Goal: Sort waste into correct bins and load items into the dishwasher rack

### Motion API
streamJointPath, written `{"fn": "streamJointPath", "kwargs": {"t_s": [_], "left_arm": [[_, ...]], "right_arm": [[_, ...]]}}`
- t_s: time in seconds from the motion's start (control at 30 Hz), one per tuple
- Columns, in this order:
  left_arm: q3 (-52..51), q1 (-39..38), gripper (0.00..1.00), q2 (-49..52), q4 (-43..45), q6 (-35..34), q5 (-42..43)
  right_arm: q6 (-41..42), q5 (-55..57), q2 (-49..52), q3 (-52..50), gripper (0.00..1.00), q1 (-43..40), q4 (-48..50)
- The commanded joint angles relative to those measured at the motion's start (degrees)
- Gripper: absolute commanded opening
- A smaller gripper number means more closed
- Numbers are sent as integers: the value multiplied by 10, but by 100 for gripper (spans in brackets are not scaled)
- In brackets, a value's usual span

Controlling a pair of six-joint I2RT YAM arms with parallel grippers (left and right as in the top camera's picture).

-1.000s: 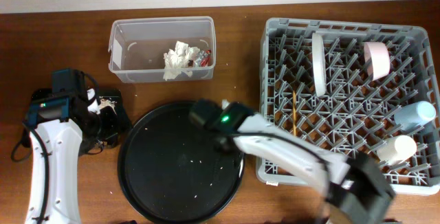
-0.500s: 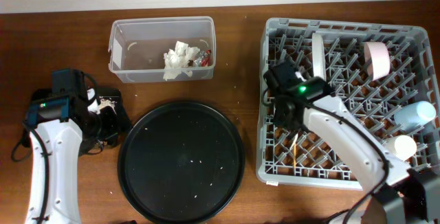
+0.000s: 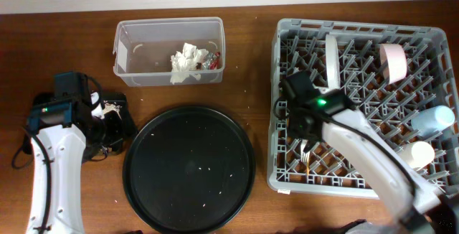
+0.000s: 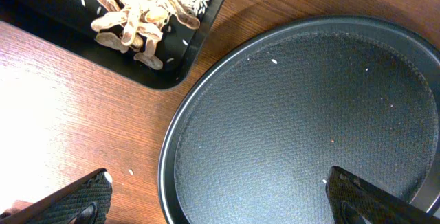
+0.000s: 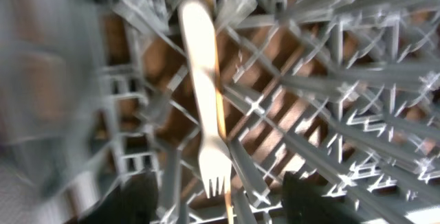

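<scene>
My right gripper [image 5: 220,203] is open over the grey dishwasher rack [image 3: 362,29], its dark fingers [image 5: 130,203] wide apart. The white fork [image 5: 204,86] lies free on the rack's grid between them, tines toward the camera, on top of the thin wooden chopstick [image 5: 220,124]. The rack also holds an upright white plate [image 3: 332,65], the pinkish bowl [image 3: 393,62], the pale blue cup [image 3: 432,119] and the white cup [image 3: 416,155]. My left gripper [image 4: 223,196] is open and empty, straddling the rim of the round black tray [image 4: 172,155]. Rice-like scraps [image 4: 141,7] lie in the shallow black tray [image 4: 172,76].
The clear tub [image 3: 129,29] at the back holds the crumpled tissue [image 3: 186,62] and the red-and-silver wrapper [image 3: 212,61]. The large round black tray [image 3: 188,168] sits between the arms with a few rice grains on it. Brown table shows around everything.
My right arm swung from the round tray to the rack with the fork, then its jaws opened and the fork came to rest on the grid. The left arm has not moved.
</scene>
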Motion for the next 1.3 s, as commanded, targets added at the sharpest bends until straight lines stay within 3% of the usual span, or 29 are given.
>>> {"fn": "streamJointPath", "kwargs": {"t_s": [0.0, 0.07, 0.13, 0.23, 0.33, 0.43, 0.5, 0.63, 0.7, 0.83, 1.0, 1.27], "left_arm": [[2, -6, 99, -8, 12, 32, 54], [2, -37, 99, -8, 30, 54, 71], [2, -91, 99, -8, 52, 80, 71], [2, -198, 99, -6, 76, 122, 62], [2, -254, 99, 10, 53, 127, -18], [2, -214, 99, 12, 18, 75, -3], [2, -155, 99, 10, -20, 76, 30], [1, -132, 99, -36, -49, 89, 23], [-8, -132, 99, -98, -29, 89, 15], [-100, -132, 99, -315, 62, 89, 15], [-176, -132, 99, -496, 81, 89, 16], [-176, -132, 99, -513, 68, 89, 16]], "right_arm": [[-61, -66, -78, 32, 83, -38, 13], [-156, -179, -95, 32, 89, -88, 19], [-197, -242, -98, 32, 98, -147, 14], [-287, -306, -98, 32, 98, -222, 10], [-299, -304, -98, 33, 98, -270, -8], [-299, -275, -97, 38, 98, -296, -57], [-299, -248, -98, 38, 98, -299, -101], [-301, -245, -147, 38, 99, -299, -122], [-292, -232, -199, 37, 98, -299, -114], [-292, -198, -374, -7, 98, -299, -60], [-292, -175, -486, -42, 98, -299, -59], [-292, -175, -487, -42, 98, -299, -59]]}}
